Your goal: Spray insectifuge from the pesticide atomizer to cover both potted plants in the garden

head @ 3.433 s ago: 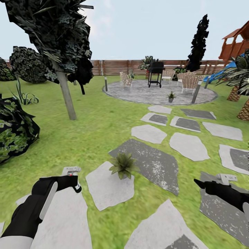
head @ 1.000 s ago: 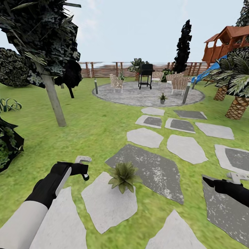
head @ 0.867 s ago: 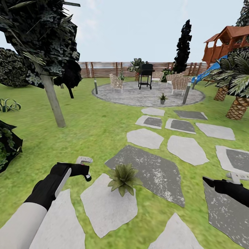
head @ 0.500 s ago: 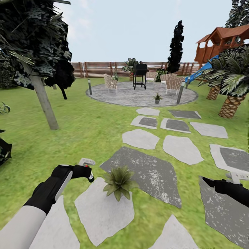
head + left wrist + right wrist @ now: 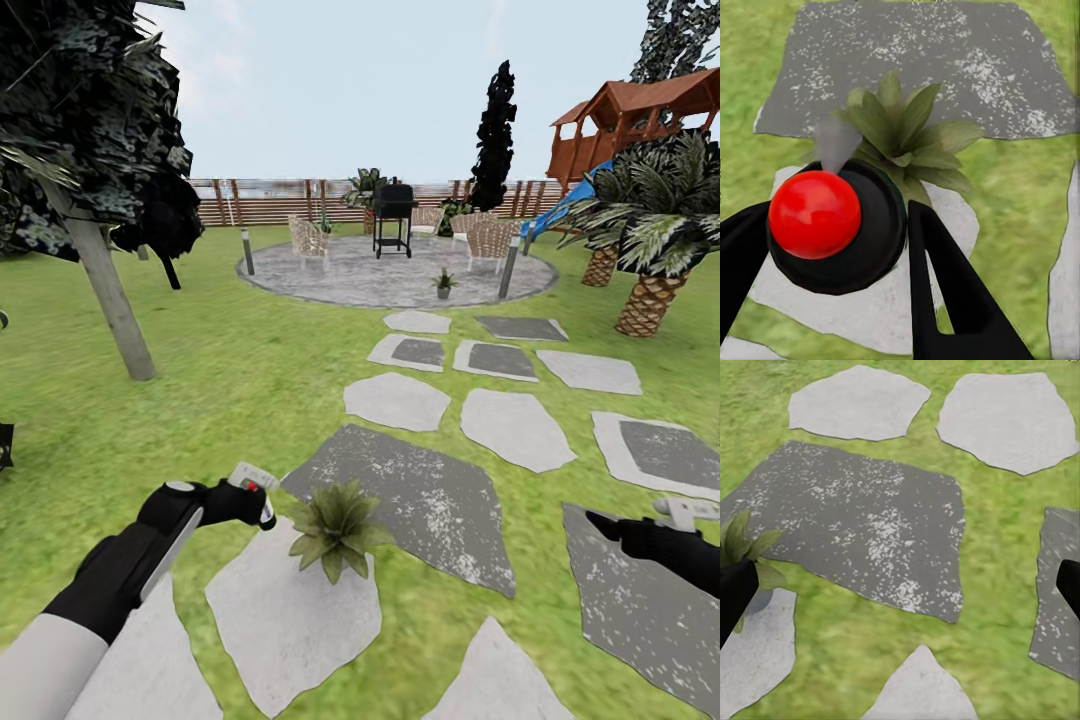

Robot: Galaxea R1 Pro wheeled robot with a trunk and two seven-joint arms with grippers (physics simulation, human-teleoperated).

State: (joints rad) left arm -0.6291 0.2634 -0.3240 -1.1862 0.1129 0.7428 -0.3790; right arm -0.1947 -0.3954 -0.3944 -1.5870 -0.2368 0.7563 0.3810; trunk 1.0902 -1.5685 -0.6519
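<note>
Left end effector (image 5: 832, 247) pinches the pesticide atomizer (image 5: 832, 229) — red nozzle aimed at near potted plant (image 5: 904, 142). Head view adds far potted plant (image 5: 442, 283) on patio (image 5: 340, 280). Right end effector (image 5: 900, 592) spread wide — nothing in it.

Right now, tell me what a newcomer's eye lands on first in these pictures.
First the red-tipped pesticide atomizer, gripped in the left gripper and aimed at the near potted plant on a pale stepping stone. Farther off, the round patio holds a black grill and the second potted plant.
</note>
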